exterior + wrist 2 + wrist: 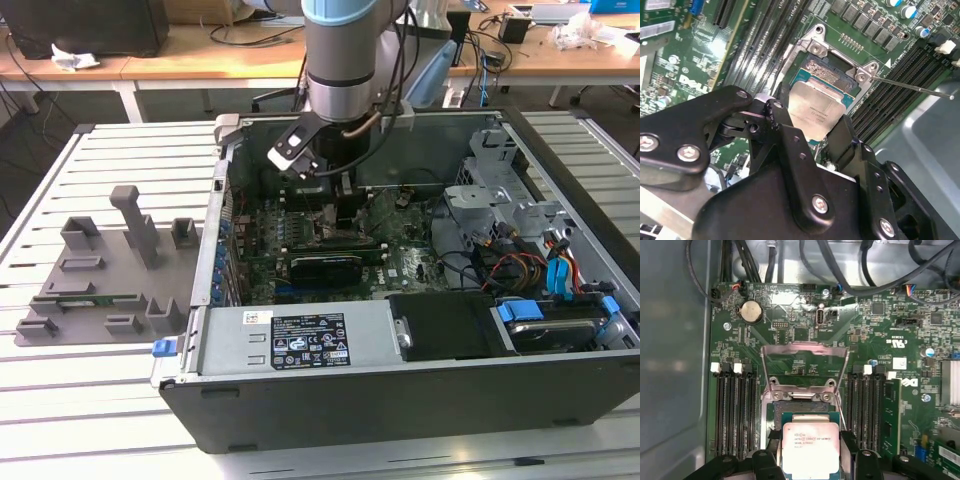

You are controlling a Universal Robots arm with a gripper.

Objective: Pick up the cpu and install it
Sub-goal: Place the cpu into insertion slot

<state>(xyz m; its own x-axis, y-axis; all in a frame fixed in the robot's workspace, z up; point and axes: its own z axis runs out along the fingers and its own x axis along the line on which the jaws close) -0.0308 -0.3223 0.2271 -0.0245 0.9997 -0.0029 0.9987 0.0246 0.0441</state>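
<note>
Slatted metal worktop [100, 150], with wooden desks [180, 50] behind it in the exterior view; on it, toward the exterior view's left, a grey fixture plate [110, 270] with upright blocks; beside that, an open computer case [400, 400] lying on its side, with a silver power supply [290, 340] along its near edge and blue-tabbed drive bays [560, 320] at the exterior view's right.

Arm [345, 60]: silver and pale-blue column, near vertical, reaching down from above into the far part of the case; wrist low over the green motherboard [880, 315]; black cable looped at the wrist.

Jaws: closed part-way onto the cpu [815, 110], one black finger [785, 135] against each of two opposite edges; nothing else in their grip.

Cpu: silvery square plate, printed face up, seen in both wrist views [811, 450]; held level and directly over the socket [827, 70], whose dark contact field shows beyond the chip's far edge; whether the chip rests in the bed or sits just above it cannot be told.

Socket fittings: metal load plate [805, 360] tilted open behind the socket; thin lever rod [910, 86] lying out to one side.

Neighbouring items: black memory slots [735, 410] on both flanks of the socket; coin cell [751, 311] near the board's far edge.
</note>
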